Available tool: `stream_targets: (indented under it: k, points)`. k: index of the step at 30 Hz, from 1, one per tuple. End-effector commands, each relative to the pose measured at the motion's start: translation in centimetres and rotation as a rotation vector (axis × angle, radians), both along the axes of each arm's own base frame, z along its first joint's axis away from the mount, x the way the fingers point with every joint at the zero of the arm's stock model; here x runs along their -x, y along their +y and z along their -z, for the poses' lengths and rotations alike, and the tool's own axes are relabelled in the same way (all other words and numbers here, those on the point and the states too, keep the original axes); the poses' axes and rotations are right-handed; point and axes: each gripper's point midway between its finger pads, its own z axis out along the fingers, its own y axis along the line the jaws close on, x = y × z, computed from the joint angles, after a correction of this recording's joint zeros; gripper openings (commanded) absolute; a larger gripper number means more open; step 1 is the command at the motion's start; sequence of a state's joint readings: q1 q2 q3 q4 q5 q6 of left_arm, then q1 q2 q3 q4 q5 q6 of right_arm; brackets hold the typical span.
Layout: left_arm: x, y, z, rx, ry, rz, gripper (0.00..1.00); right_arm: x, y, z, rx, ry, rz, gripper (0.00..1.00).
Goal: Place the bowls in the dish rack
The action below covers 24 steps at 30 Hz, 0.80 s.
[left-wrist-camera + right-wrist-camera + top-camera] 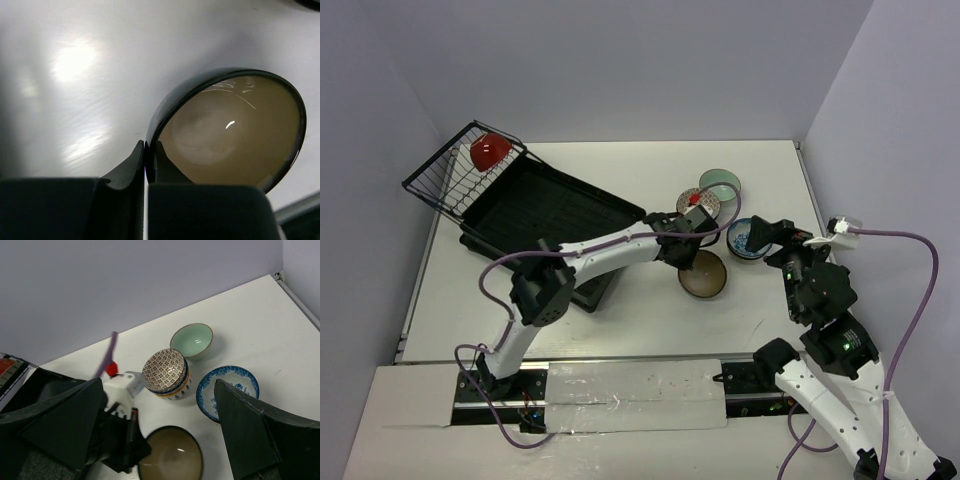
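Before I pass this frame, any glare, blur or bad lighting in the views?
Left wrist: a broad glare patch washes out the table, a small highlight sits in the brown bowl, and the left gripper is dark and soft. Right wrist: its fingers are close and blurred, the lattice bowl sharp. Top external: even light, soft shadows.

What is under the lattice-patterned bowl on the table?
The lattice-patterned bowl sits nested in at least one other bowl, cream with blue marks. That bowl's inside, and any further bowl below, is covered.
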<state>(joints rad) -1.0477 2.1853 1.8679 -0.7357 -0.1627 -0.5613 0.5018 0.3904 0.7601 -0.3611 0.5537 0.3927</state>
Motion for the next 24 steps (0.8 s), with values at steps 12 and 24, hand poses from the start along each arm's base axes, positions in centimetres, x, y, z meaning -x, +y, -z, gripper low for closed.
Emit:
stream_targets:
  k: [12,24]
  points:
    - [-10.4,27.3,-26.8,-0.406,-0.928,-0.442,0.0,0.4,0.9,-1.1,-0.028,-0.047,-0.06,1.0]
    - [-13.5,47.6,-35.6,-0.8,-1.204,-0.579,0.0,0.4,2.2,-0.9,-0.032,-0.045,-0.124,1.0]
